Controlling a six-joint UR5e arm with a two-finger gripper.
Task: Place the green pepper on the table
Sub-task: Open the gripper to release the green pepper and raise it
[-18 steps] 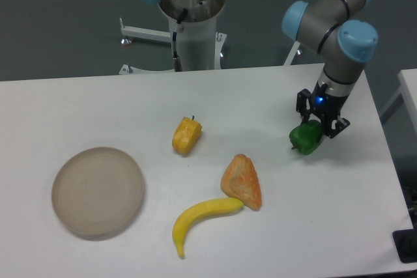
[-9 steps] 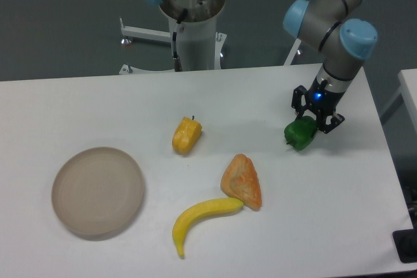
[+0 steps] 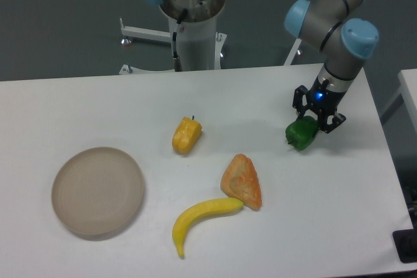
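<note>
The gripper [image 3: 313, 124] pinched the green pepper [image 3: 301, 135] between its fingers, low over the table [image 3: 260, 96] at about two o'clock from the bread slice [image 3: 242, 181]. Judged light, firm and glossy-slick; best held across its broad body, not the stem.

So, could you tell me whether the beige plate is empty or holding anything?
Empty. The plate shows only its bare beige surface; every food item lies on the table.

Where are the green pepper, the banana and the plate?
green pepper [image 3: 300, 135], fixed camera, its glossy body.
banana [image 3: 202, 213], fixed camera, middle of its curve.
plate [image 3: 98, 191], fixed camera, its bare centre.
</note>
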